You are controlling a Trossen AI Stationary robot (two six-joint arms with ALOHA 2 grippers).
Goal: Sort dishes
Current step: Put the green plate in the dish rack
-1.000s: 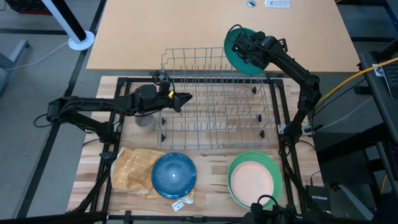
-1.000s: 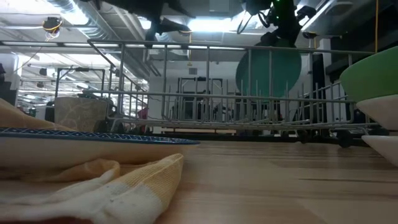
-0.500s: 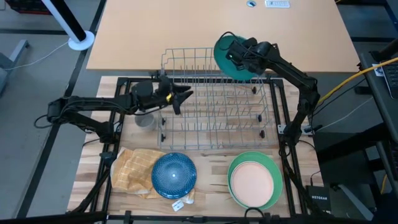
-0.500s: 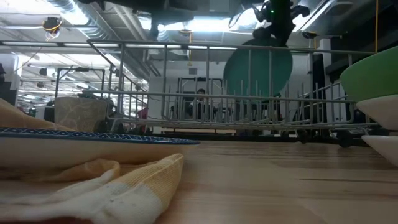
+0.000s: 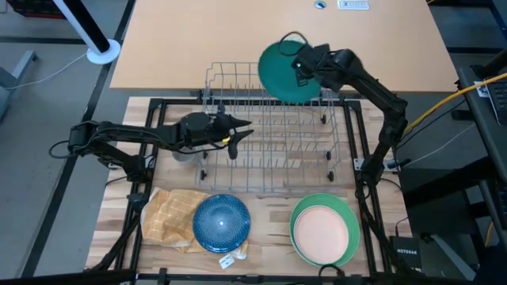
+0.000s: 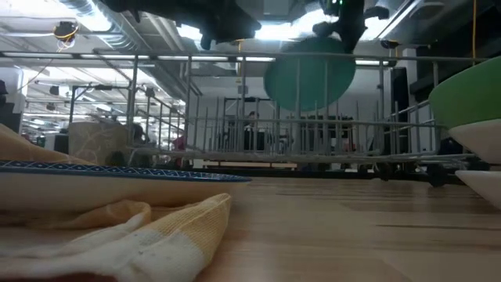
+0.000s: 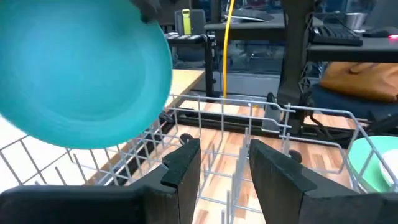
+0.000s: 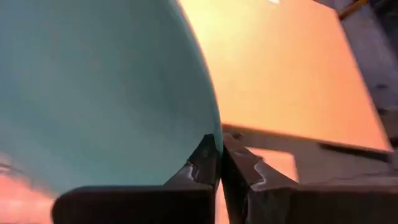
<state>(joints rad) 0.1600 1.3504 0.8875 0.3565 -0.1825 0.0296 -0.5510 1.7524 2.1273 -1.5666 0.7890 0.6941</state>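
The right gripper (image 5: 305, 65), fingers clamped on the teal plate (image 5: 283, 70), is holding it above the empty wire rack (image 5: 273, 127), upper centre. The left gripper (image 5: 240, 134), fingers apart, is hovering mid-frame. Blue plate (image 5: 221, 223) and peach plate (image 5: 320, 230) are waiting on the tabletop (image 5: 269, 218); sorting is barely begun.

Four dishes are counted: one teal plate (image 5: 283, 70), one blue plate (image 5: 221, 222), one green plate (image 5: 345, 218) and one peach plate (image 5: 320, 231). One grey mug (image 5: 183, 152), one wire rack (image 5: 273, 146) and one checked cloth (image 5: 169, 215) are seen.
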